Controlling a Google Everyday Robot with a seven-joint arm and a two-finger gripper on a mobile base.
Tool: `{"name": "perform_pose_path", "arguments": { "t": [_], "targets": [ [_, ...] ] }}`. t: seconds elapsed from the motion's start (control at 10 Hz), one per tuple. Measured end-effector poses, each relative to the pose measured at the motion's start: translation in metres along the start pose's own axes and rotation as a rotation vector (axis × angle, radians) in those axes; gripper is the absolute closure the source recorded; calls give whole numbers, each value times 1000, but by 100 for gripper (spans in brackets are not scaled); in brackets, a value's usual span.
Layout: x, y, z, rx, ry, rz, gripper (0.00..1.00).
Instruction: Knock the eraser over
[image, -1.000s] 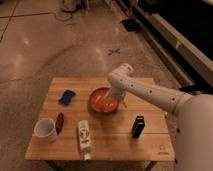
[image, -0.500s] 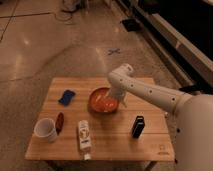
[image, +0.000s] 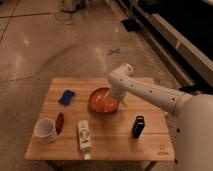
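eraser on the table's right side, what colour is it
The eraser is black, in the camera view. The gripper hangs over the orange bowl.

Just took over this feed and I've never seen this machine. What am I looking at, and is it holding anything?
One camera looks down on a wooden table. The white tube is the robot's single arm, reaching in from the right. Its hand hangs at the right rim of an orange bowl; it is open and holds nothing. Also on the table: a blue pad, a white cup, a dark red item beside it, a white bottle lying down, and the black eraser, standing upright right of the bottle, apart from the hand, not yet knocked over.
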Motion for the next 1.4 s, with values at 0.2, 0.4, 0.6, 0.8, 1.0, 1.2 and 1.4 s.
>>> {"name": "perform_pose_path", "arguments": {
  "t": [0.2,0.4,0.6,0.8,1.0,1.2,1.4],
  "targets": [
    [0,0,0,0,0,0,20],
    [0,0,0,0,0,0,20],
    [0,0,0,0,0,0,20],
    [9,0,-8,6,12,13,20],
    [27,15,-25,-4,41,37,20],
    [46,39,-50,-23,83,68,20],
    [50,72,-68,-54,100,103,20]
  ]
}}
